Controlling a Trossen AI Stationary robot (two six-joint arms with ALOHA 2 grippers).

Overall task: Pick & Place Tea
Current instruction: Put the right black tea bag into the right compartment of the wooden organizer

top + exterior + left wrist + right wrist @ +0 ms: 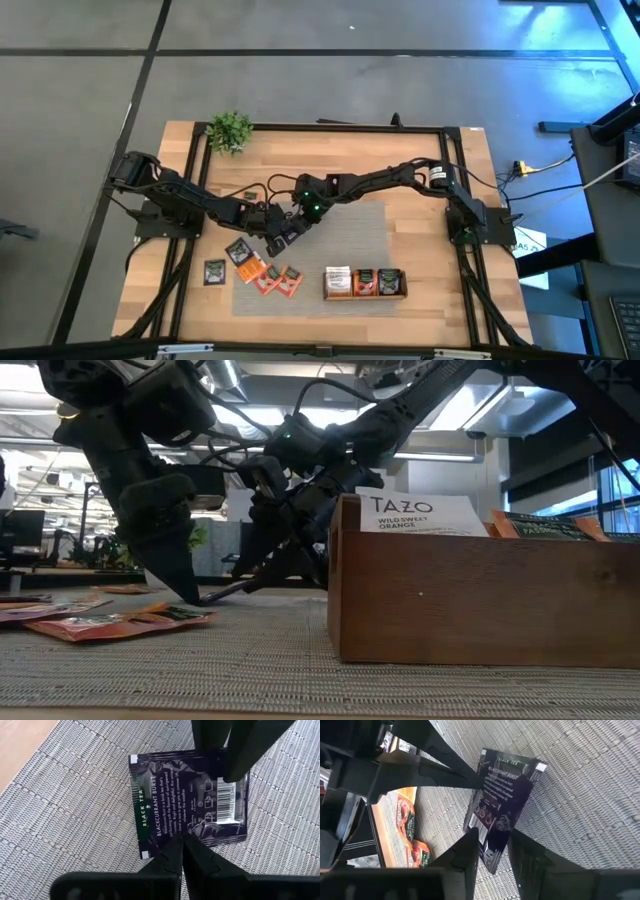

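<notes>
A black sachet [190, 795] labelled black tea hangs tilted between both grippers over the grey mat [350, 240]; it also shows in the right wrist view [502, 795]. My left gripper [181, 845] is shut at one edge of it, pointing down near the mat [195, 598]. My right gripper [494, 840] is open a little, one finger on each side of the sachet's barcode end. Orange and red sachets [268, 278] lie flat on the mat's near left part. The wooden tray [365, 296] holds a white sachet [420, 512] and other sachets standing on edge. My left gripper pinches the black sachet's long side edge [170, 837] between its fingertips, coming from above and pointing down. The sachet rises slanting away from the tips [250, 580], off the mat. My right gripper has the barcode end [492, 852] between its fingers; whether they touch it, I cannot tell.
A dark sachet [214, 271] lies on the bare wood left of the mat. A small green plant [230, 130] stands at the far left corner. The tray sits near the table's near edge, right of the loose sachets. Bare mat lies between the grippers and the tray.
</notes>
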